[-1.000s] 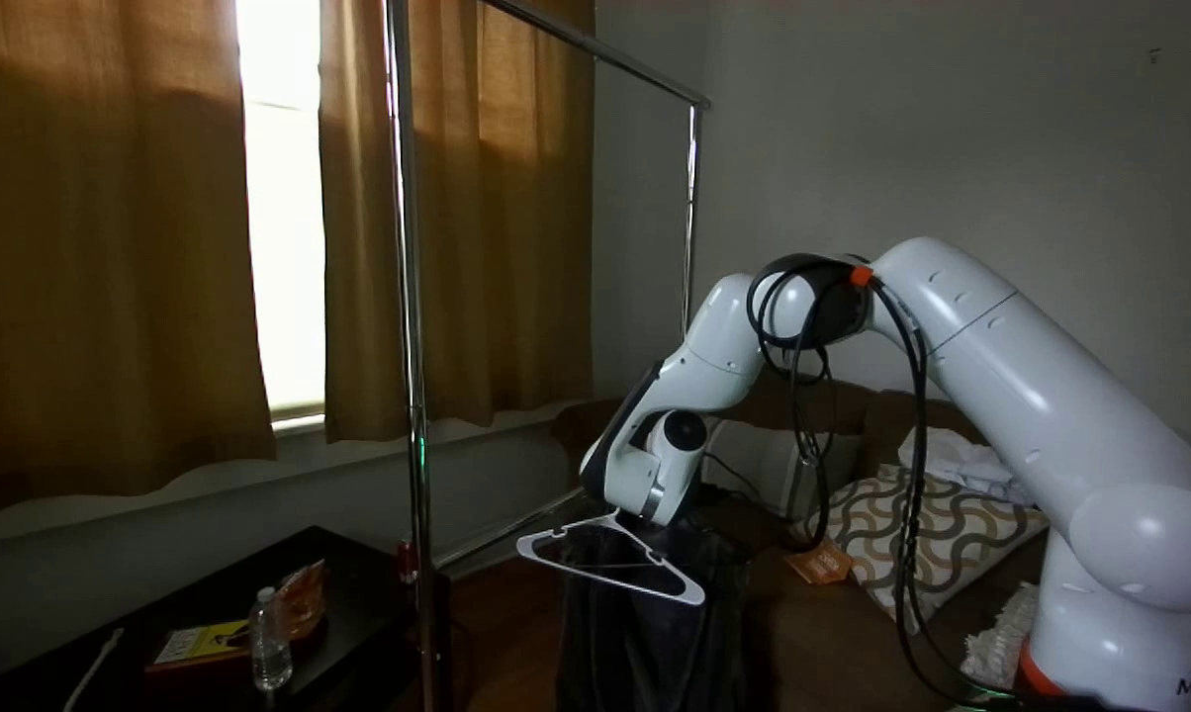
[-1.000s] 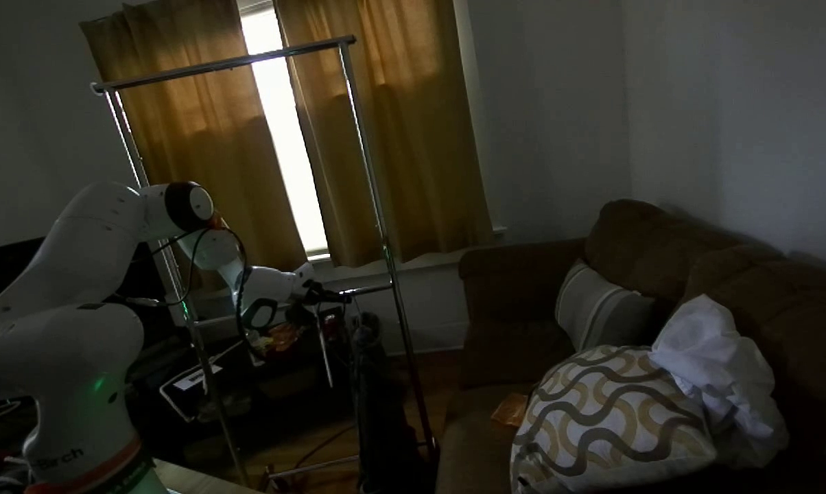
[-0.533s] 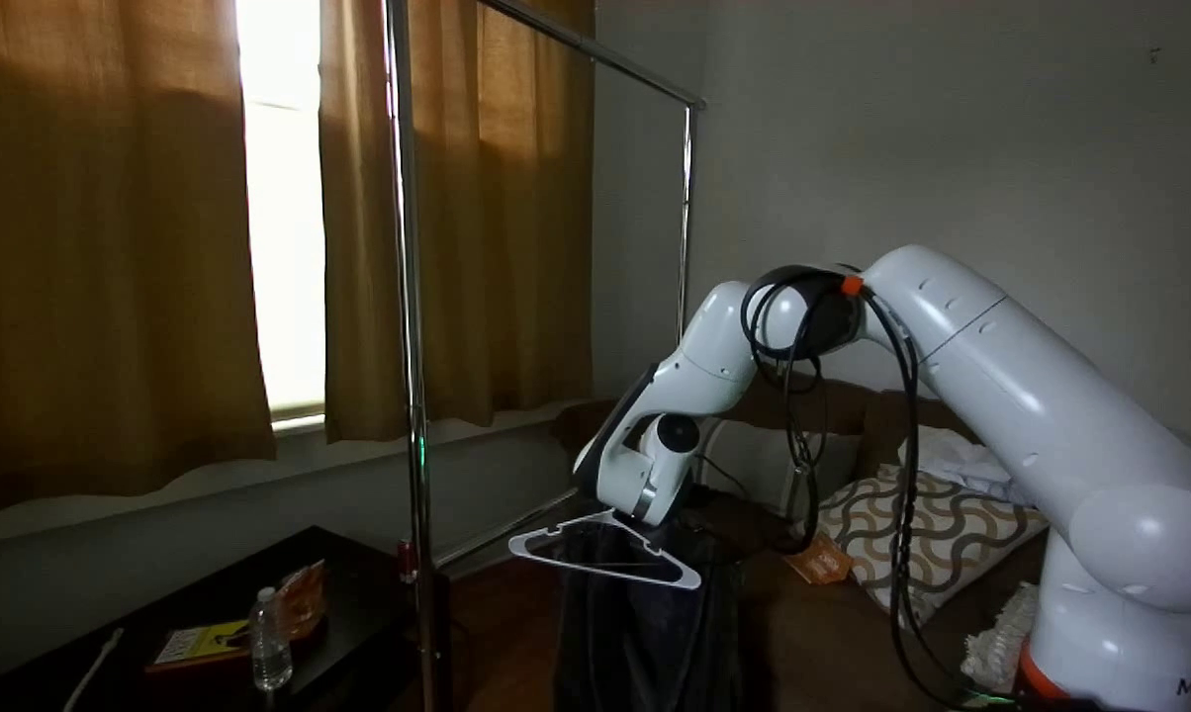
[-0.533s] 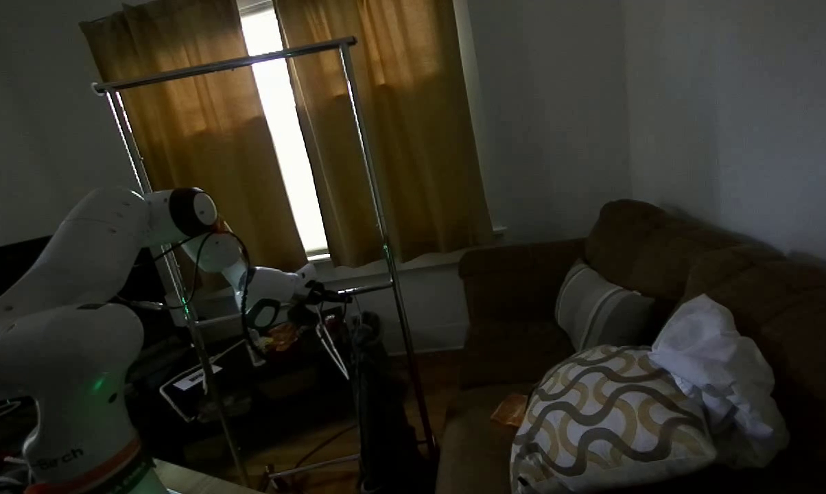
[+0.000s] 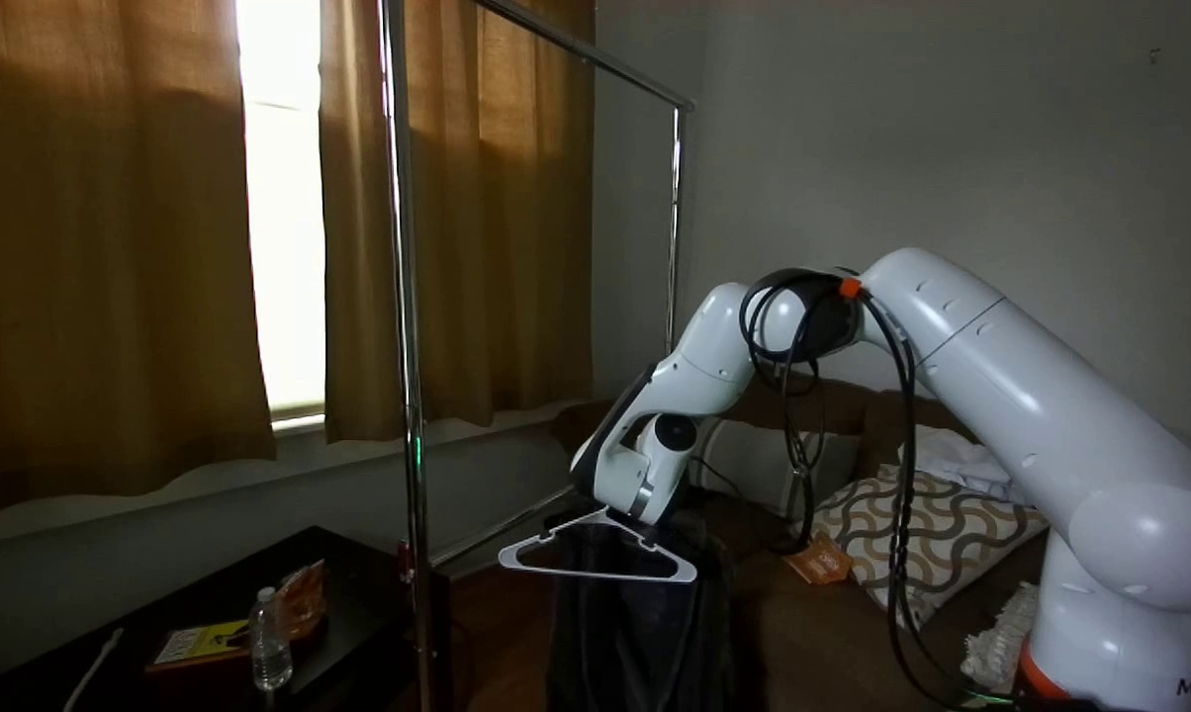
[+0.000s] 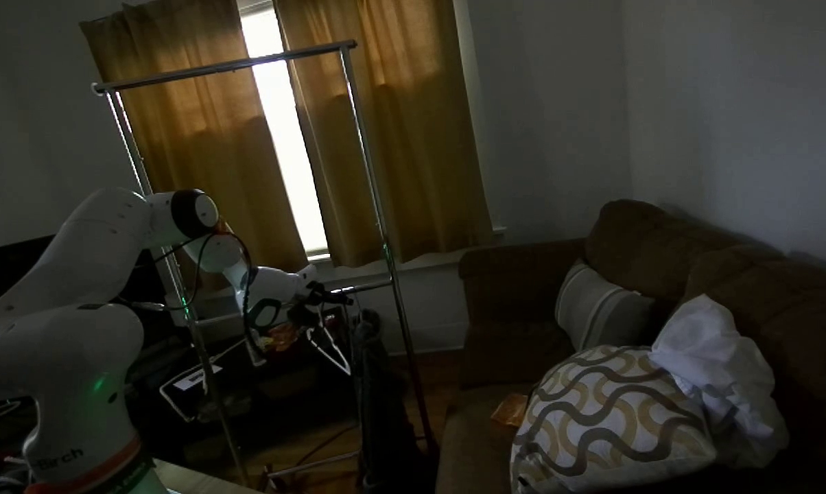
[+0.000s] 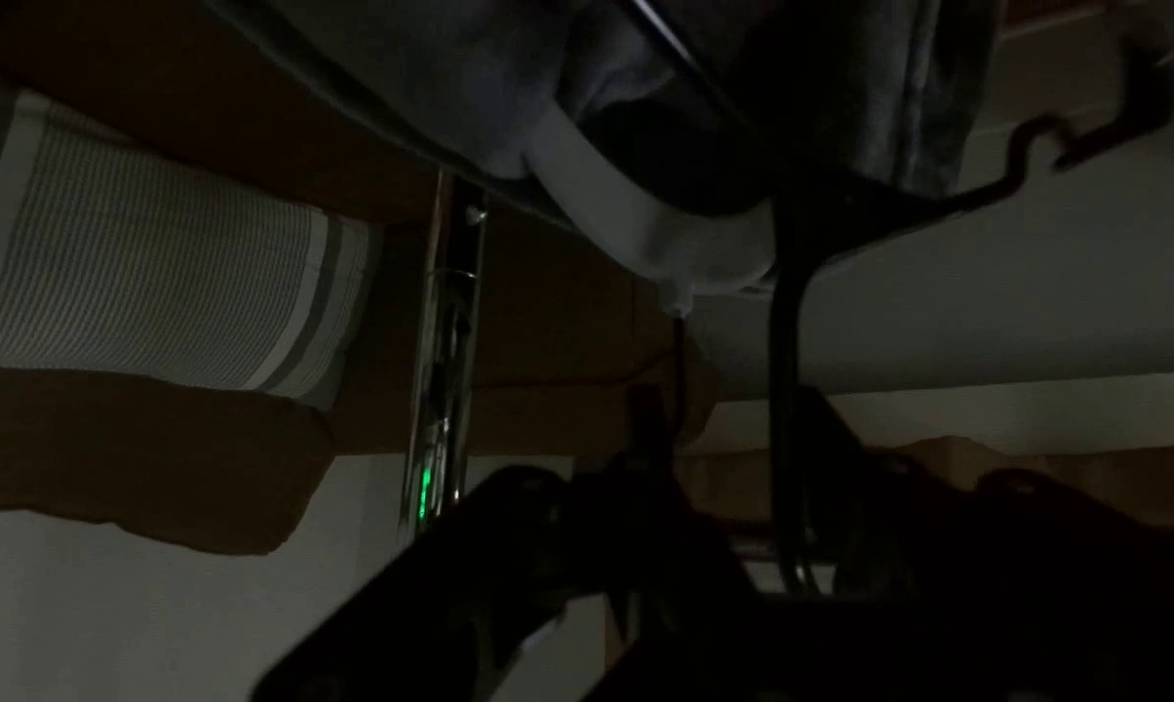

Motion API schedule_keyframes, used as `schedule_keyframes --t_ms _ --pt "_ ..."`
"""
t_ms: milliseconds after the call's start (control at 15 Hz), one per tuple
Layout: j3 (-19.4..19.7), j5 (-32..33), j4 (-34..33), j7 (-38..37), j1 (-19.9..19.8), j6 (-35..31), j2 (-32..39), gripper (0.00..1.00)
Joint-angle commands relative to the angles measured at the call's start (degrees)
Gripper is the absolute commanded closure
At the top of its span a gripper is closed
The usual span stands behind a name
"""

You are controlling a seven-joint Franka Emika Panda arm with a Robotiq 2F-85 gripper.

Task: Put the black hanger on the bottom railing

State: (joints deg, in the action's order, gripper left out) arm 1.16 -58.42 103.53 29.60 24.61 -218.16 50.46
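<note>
Down by the bottom railing [image 6: 372, 286] of the garment rack [image 5: 408, 346], gripper [image 7: 728, 429] is at rod height, hanger [image 5: 603, 575] directly below it. Jaws: fingertips [image 7: 650, 429] stand apart in the wrist view, moderate gap, background showing through. Hanger's hook [image 7: 785, 351] runs close along one finger, the other finger clear of it. Whether hook touches that near finger, can't tell. Can't tell either if hook sits over the rod; gripper covers the spot.

Hanger reads pale in both exterior views, dark in the wrist view. Hangs near level in an exterior view, just in front of a dark garment [image 5: 640, 633]. Wrist view, dim: pale curved support [image 7: 636, 229] at the garment's neck, thin dark stem coming off it.

White robot arm [image 5: 1041, 386] is bent, reaching to the rack. Behind rack: tan curtains [image 6: 413, 151], bright window [image 6: 280, 123] strip between them.

Black table [image 5: 343, 569] near a rack post: clear bottle [image 5: 270, 648] upright, orange bag [image 5: 302, 601] just beside, yellow packet [image 5: 205, 641] lying flat.

Brown couch [image 6: 523, 274], well apart from the table: striped pillow [image 6: 595, 309], patterned pillow [image 6: 612, 425], white cloth [image 6: 715, 363] touching the patterned one, orange packet [image 6: 511, 409] near its edge.
</note>
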Motion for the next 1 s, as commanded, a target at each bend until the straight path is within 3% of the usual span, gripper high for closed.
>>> schedule_keyframes --t_ms 0,267,400,933 --pt "-0.63 0.70 3.57 0.80 -0.56 2.11 -2.80 0.30" --pt "-0.61 1.58 7.06 2.69 -0.55 3.07 -5.57 0.00" --pt "-0.01 2.43 9.21 5.47 0.00 3.32 -6.82 0.00" --pt "-2.83 14.97 21.68 6.82 -4.06 9.25 -16.46 0.00"
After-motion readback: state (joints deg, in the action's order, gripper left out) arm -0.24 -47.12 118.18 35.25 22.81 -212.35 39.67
